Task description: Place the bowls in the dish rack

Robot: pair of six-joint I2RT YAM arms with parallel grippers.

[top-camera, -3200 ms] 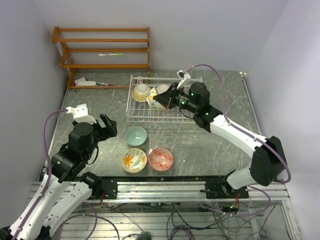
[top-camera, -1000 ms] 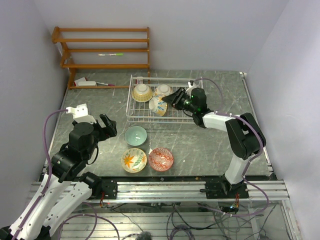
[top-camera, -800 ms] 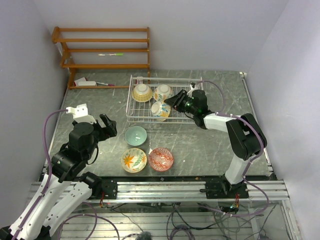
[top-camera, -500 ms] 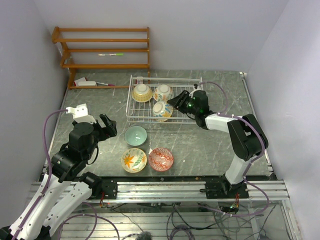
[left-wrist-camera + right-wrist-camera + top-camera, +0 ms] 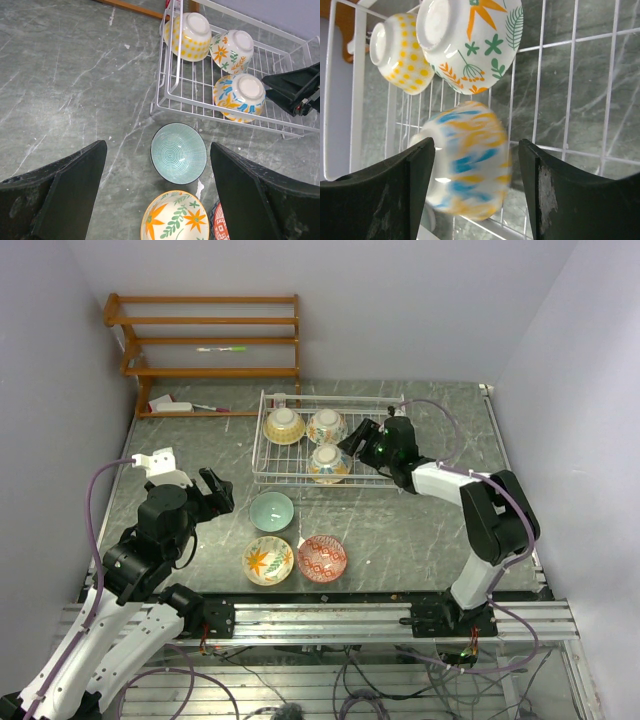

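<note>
Right gripper (image 5: 476, 150) fingers spread, blurred blue-and-yellow bowl (image 5: 465, 165) bottom-up in rack (image 5: 285, 462) between them; left gripper (image 5: 157, 145) fingers spread, teal bowl (image 5: 178, 152) just beyond.

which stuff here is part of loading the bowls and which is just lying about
Job: dish rack; inside it yellow dotted bowl, orange floral bowl, blue-and-yellow bowl; outside it teal bowl, orange leaf bowl, red bowl.
Lying about: wooden shelf, white item at its foot, green marker.
</note>
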